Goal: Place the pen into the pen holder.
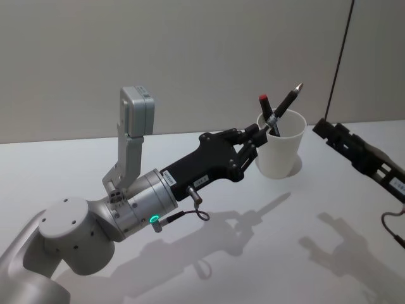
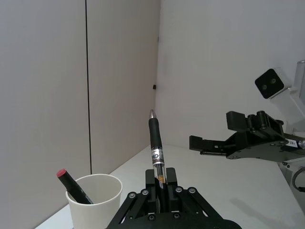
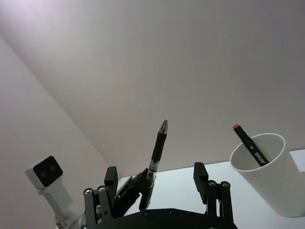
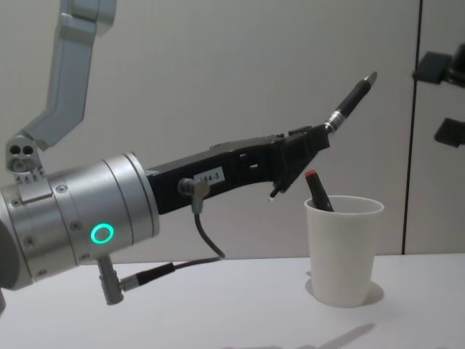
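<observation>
My left gripper (image 1: 256, 134) is shut on a black pen (image 1: 286, 101) near its lower end. The pen (image 4: 352, 98) tilts up and to the right, its silver tip highest, and hangs above the rim of the pen holder (image 4: 343, 247), a white paper cup (image 1: 281, 152) standing on the table. A red-capped marker (image 4: 317, 190) leans inside the cup. In the left wrist view the pen (image 2: 156, 148) rises from between the fingers, with the cup (image 2: 95, 200) beside it. My right gripper (image 1: 326, 130) hovers open, with nothing in it, to the right of the cup.
The white table (image 1: 266, 253) stretches in front of the cup, with a grey wall behind it. A dark vertical seam (image 1: 342, 50) runs down the wall at the back right. The left arm's wrist camera (image 1: 137, 111) stands up above the forearm.
</observation>
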Controlling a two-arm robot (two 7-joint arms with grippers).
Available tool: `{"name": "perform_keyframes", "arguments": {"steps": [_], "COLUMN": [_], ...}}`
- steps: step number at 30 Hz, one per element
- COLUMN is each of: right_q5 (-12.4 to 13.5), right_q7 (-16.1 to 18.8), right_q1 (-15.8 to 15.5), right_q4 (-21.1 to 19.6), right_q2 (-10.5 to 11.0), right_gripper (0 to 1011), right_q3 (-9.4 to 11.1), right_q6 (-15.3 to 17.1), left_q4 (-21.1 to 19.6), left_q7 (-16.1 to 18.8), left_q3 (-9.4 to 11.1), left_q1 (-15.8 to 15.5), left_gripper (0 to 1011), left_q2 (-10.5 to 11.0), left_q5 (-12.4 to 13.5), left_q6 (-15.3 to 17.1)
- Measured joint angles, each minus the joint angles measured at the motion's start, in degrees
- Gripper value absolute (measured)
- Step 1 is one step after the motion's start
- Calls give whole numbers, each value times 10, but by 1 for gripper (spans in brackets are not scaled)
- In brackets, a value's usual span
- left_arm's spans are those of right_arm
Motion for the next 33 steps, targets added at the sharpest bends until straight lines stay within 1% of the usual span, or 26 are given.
{"name": "perform_keyframes", "arguments": {"steps": [2, 4, 5, 9, 12, 18, 24, 33], "right_q5": [12, 28, 28, 41, 44, 44, 32, 15], "right_q7": [-6, -16, -16, -31, -41, -55, -69, -81], "right_q1": [3, 10, 10, 20, 29, 43, 60, 80], "right_q4": [0, 2, 2, 8, 14, 25, 39, 56], "right_q2": [-5, -14, -14, -26, -36, -51, -67, -86], "right_gripper": [1001, 1001, 1001, 1001, 1001, 1001, 1001, 1001], "right_q3": [-2, -8, -8, -16, -23, -35, -49, -63], "right_q6": [5, 12, 12, 20, 23, 28, 31, 29], "left_q4": [0, 0, 0, 0, 0, 0, 0, 0], "left_q7": [0, 0, 0, 0, 0, 0, 0, 0], "left_q3": [0, 0, 0, 0, 0, 0, 0, 0], "left_q1": [0, 0, 0, 0, 0, 0, 0, 0], "left_gripper": [138, 138, 138, 138, 138, 135, 138, 138], "left_q2": [0, 0, 0, 0, 0, 0, 0, 0], "left_q5": [0, 0, 0, 0, 0, 0, 0, 0], "left_q6": [0, 0, 0, 0, 0, 0, 0, 0]}}
